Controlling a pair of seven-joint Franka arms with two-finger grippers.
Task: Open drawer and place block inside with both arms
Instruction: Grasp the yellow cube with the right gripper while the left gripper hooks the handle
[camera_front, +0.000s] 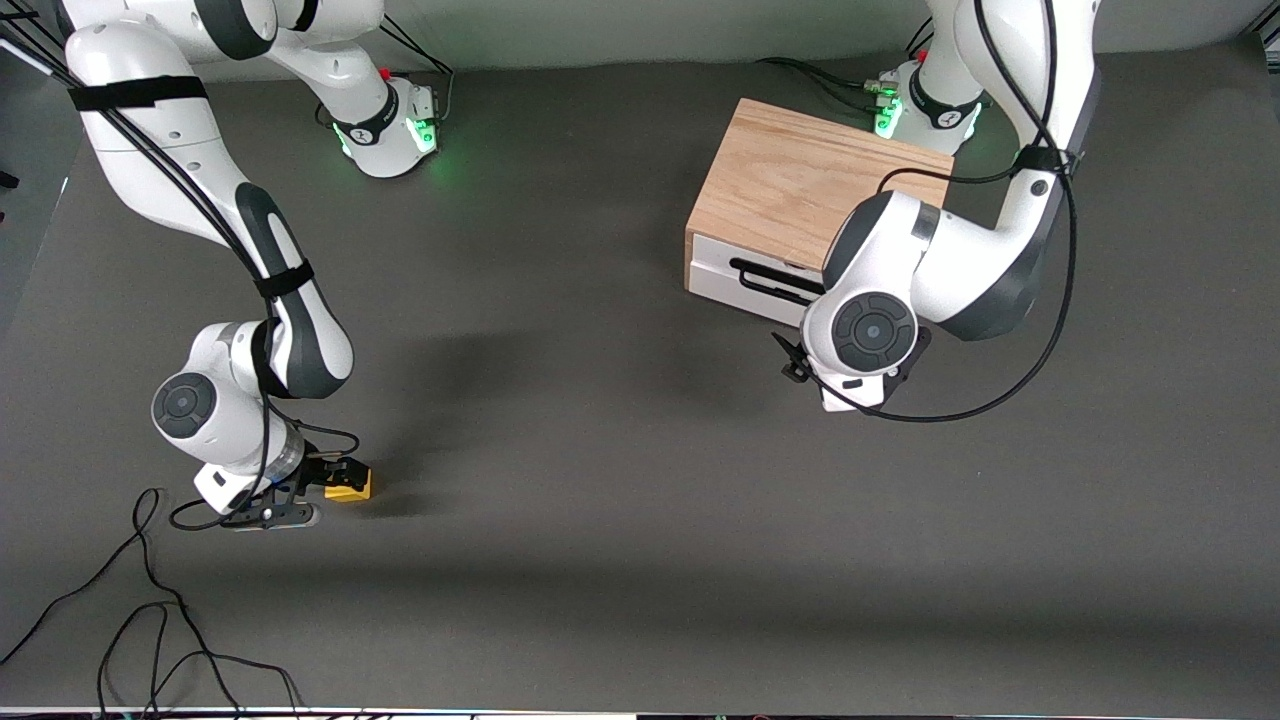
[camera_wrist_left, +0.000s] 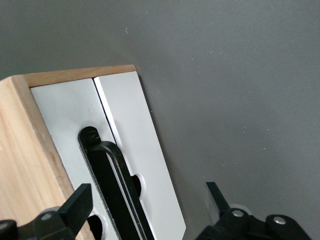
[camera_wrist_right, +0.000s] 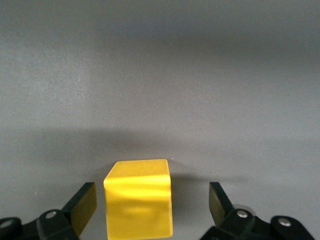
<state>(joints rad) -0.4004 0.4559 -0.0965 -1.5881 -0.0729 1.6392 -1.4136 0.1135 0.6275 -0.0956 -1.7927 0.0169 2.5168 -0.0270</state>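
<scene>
The light oak cabinet (camera_front: 800, 180) stands toward the left arm's end of the table. Its white drawer (camera_front: 715, 275) with the black bar handle (camera_front: 765, 280) looks shut. My left gripper (camera_front: 797, 358) is in front of the drawer, mostly hidden under its wrist. In the left wrist view the gripper (camera_wrist_left: 147, 197) is open, with the handle (camera_wrist_left: 112, 185) between its fingers and the drawer front (camera_wrist_left: 135, 140) next to them. The yellow block (camera_front: 350, 487) sits on the table toward the right arm's end. My right gripper (camera_front: 335, 478) is low around it. In the right wrist view the gripper (camera_wrist_right: 152, 202) is open, with the block (camera_wrist_right: 140, 200) between its fingers, untouched.
Loose black cables (camera_front: 150, 620) lie on the dark table near the front camera at the right arm's end. The arm bases (camera_front: 400, 130) (camera_front: 920, 105) glow green at the table's robot side.
</scene>
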